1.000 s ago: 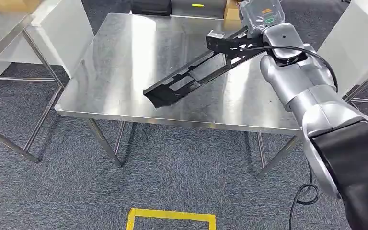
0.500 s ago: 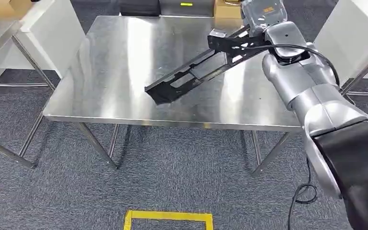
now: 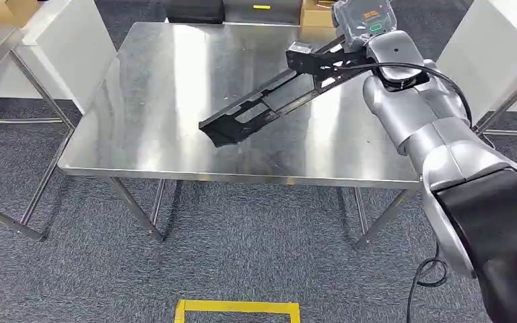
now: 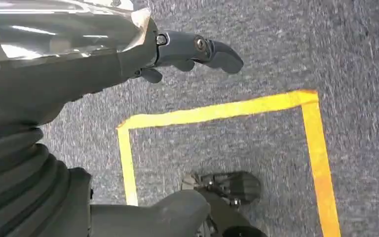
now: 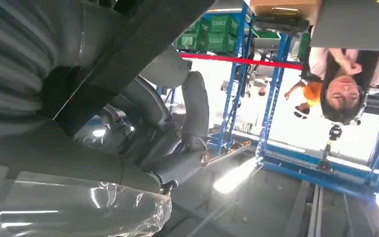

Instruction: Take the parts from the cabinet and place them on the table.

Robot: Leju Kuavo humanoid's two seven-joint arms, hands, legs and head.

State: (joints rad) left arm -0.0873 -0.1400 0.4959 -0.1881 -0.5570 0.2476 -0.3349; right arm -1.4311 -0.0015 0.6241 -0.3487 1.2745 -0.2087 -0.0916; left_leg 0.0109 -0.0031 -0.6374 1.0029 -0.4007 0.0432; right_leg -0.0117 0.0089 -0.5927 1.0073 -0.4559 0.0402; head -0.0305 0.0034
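Bright, even overhead light; white glare streaks on table (image 3: 175,87). Right wrist view backlit, background blown out, near parts blurred.

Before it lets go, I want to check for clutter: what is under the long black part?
Under the black part, bare steel table and the part's dark reflection. Its low end looks at or near the surface; contact is unclear. The right hand holds the raised end, covering the table behind it.

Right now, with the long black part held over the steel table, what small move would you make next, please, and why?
Probably lower the right hand a little. It grips the far end of the black part, which slopes down to the table; its low end looks at or near the surface, so lowering should lay it flat for release.
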